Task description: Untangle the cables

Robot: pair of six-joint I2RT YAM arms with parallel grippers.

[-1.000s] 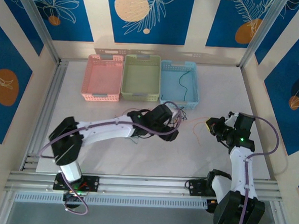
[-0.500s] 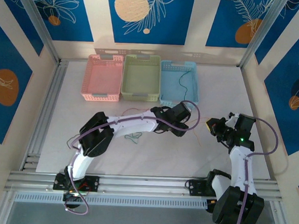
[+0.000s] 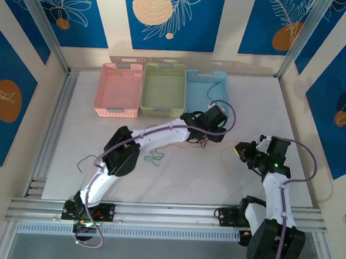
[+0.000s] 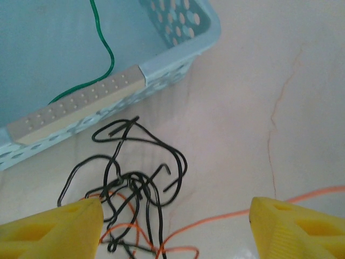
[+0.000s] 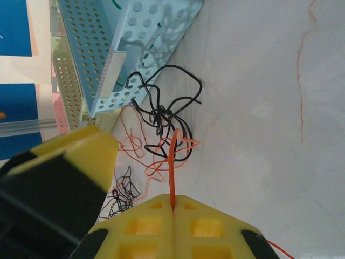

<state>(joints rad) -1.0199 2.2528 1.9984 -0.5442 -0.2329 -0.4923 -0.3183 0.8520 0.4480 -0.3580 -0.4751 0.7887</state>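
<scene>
A knot of black and orange-red cables (image 4: 135,183) lies on the table just in front of the blue basket (image 4: 81,102). My left gripper (image 4: 175,226) hovers over it, open, nothing between its yellow fingers (image 4: 59,224). From above, this left gripper (image 3: 211,127) sits at the basket's front edge with the tangle (image 3: 206,141) beside it. My right gripper (image 5: 172,208) is shut on one orange cable (image 5: 172,162) that runs straight out to the knot (image 5: 167,116). The right gripper (image 3: 242,150) stands to the right of the tangle. A green cable (image 4: 108,54) lies in the blue basket.
Pink (image 3: 116,109), green (image 3: 161,111) and blue (image 3: 188,95) baskets stand in a row at the back. A small greenish cable (image 3: 153,159) lies alone mid-table. A thin dark tangle (image 5: 125,191) lies left of the knot. A yellow-black gripper part (image 5: 70,162) looms close on the left.
My left arm has stretched right and away, from above mid-table to the blue basket's front edge, jaws still open. The right gripper has drawn slightly nearer, still shut on the orange cable.
</scene>
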